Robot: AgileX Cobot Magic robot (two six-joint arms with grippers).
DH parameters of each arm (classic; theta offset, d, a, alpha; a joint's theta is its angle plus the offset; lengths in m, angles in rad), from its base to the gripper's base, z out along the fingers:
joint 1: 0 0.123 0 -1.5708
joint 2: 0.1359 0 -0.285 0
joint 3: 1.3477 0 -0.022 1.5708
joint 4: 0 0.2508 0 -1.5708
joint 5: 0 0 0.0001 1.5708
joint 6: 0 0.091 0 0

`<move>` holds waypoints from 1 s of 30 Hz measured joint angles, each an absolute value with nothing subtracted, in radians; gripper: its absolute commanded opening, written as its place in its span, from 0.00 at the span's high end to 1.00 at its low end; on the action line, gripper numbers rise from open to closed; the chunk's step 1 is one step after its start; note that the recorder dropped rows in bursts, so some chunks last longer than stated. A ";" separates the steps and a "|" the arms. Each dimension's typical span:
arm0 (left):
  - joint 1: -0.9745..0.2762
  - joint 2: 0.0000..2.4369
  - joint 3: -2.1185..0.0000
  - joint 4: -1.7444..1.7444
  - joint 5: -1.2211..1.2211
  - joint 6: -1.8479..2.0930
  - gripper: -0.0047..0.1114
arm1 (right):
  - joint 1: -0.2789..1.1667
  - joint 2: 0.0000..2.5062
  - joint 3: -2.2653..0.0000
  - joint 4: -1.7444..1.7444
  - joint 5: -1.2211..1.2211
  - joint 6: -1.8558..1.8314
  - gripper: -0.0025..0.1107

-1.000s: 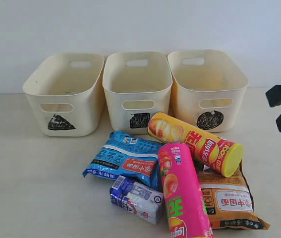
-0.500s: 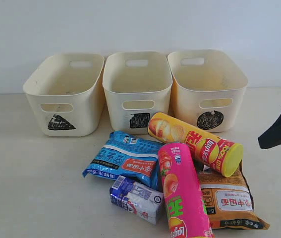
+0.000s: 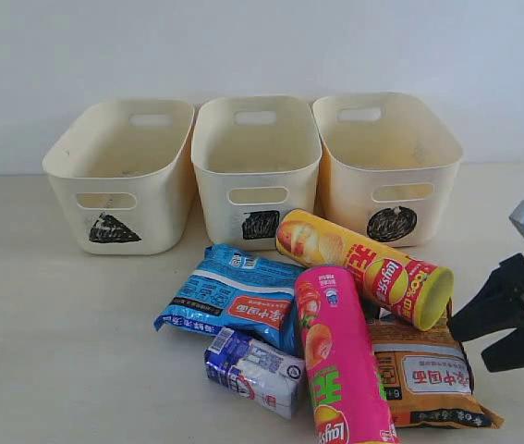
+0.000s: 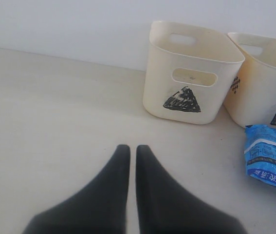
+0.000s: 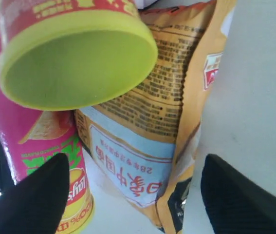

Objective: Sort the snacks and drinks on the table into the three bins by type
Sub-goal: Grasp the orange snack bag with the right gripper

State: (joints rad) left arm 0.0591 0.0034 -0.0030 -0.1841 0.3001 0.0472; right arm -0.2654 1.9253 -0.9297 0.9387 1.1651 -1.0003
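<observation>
Bright, even light with soft, faint shadows; both wrist views blur at their nearest edges.

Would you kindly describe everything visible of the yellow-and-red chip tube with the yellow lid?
The chip tube is a glossy cylinder, yellow with printed crisps at one end, red with a logo toward the other, closed by a yellow-green plastic lid. It lies on its side, slanted, before the square-marked bin and circle-marked bin. It seems to rest against one end of the pink tube, its lid overhanging the orange-brown packet. Whether it touches a bin is unclear.
</observation>
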 measured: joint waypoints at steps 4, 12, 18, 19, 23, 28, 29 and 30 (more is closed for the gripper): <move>0.059 0.003 -0.003 -0.184 0.300 0.047 0.93 | -0.265 1.980 -0.930 0.952 1.165 -1.038 0.38; 0.059 0.003 -0.003 -0.184 0.300 0.047 0.93 | -0.258 2.035 -0.927 0.981 1.156 -1.101 0.38; 0.059 0.003 -0.003 -0.184 0.300 0.047 0.93 | -0.191 2.035 -0.913 1.008 1.119 -1.143 0.38; 0.059 0.003 -0.003 -0.184 0.300 0.047 0.93 | -0.176 2.035 -0.913 1.010 1.114 -1.147 0.38; 0.059 0.003 -0.003 -0.184 0.300 0.047 0.93 | -0.122 2.031 -0.913 1.021 1.083 -1.149 0.42; 0.059 0.003 -0.003 -0.184 0.300 0.047 0.93 | -0.074 2.029 -0.913 1.023 1.020 -1.149 0.83; 0.059 0.003 -0.003 -0.184 0.300 0.047 0.93 | -0.070 2.029 -0.913 1.025 1.017 -1.149 0.97; 0.059 0.003 -0.003 -0.184 0.300 0.047 0.93 | -0.066 2.029 -0.912 1.027 1.015 -1.149 0.98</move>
